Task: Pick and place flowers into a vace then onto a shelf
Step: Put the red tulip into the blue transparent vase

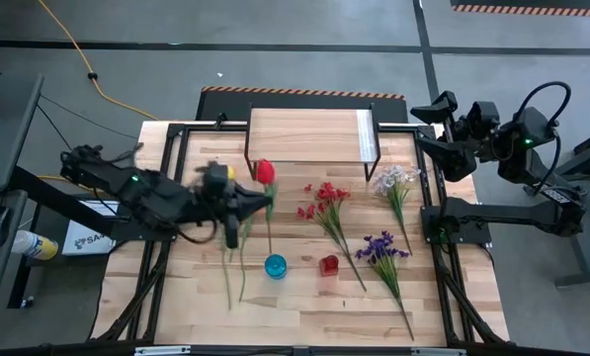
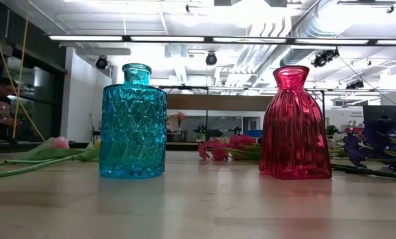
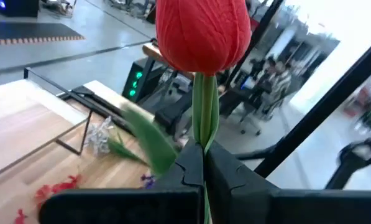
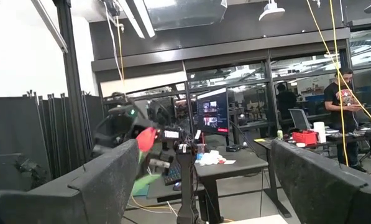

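In the high view, a red tulip on a long green stem is held by the left pincer above the wooden bench, just short of the low wooden shelf on black legs. A small blue glass vase and a red glass vase are seen nearer than the tulip.

In the left wrist view, the fingers are pressed together on the stem.

In the right wrist view, the right pincer is spread wide and raised off the bench.
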Available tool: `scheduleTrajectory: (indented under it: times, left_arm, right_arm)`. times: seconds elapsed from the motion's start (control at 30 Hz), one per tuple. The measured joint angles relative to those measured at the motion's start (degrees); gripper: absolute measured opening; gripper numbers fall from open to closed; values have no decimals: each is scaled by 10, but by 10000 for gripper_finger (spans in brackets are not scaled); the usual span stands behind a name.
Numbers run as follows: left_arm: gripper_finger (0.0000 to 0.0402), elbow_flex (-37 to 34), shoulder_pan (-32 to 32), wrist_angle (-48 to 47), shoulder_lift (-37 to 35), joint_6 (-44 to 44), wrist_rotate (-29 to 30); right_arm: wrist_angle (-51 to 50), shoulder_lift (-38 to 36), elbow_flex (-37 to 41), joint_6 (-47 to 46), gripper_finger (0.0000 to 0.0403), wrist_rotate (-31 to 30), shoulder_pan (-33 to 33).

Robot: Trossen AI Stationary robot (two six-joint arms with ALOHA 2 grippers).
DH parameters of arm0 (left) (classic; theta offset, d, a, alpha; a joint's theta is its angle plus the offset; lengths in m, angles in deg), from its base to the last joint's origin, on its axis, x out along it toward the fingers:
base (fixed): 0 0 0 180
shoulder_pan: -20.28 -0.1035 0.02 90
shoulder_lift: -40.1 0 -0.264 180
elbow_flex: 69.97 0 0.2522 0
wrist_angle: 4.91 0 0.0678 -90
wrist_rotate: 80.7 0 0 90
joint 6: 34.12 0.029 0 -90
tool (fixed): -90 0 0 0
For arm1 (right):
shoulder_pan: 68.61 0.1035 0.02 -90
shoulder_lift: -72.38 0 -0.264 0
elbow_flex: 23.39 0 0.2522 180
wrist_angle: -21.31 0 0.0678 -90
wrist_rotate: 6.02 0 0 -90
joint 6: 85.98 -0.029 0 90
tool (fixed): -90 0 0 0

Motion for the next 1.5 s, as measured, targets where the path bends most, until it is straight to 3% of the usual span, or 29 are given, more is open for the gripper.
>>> scheduleTrajectory:
  times: [0.47, 1.07, 1.3, 1.5]
  left_arm:
    - [31, 0, 11, -30, 94, 30, 70]
    - [31, -36, 102, -30, 123, -48, 263]
    - [31, -47, 104, -12, 123, -64, 277]
    - [31, -42, 108, 44, 123, -14, 272]
  right_arm:
    - [0, 0, 0, 1, 354, 0, 0]
    - [0, 0, 0, 49, 354, -4, 0]
    - [0, 0, 0, 48, 353, -5, 0]
    - [-1, 0, 0, 48, 354, -5, 0]
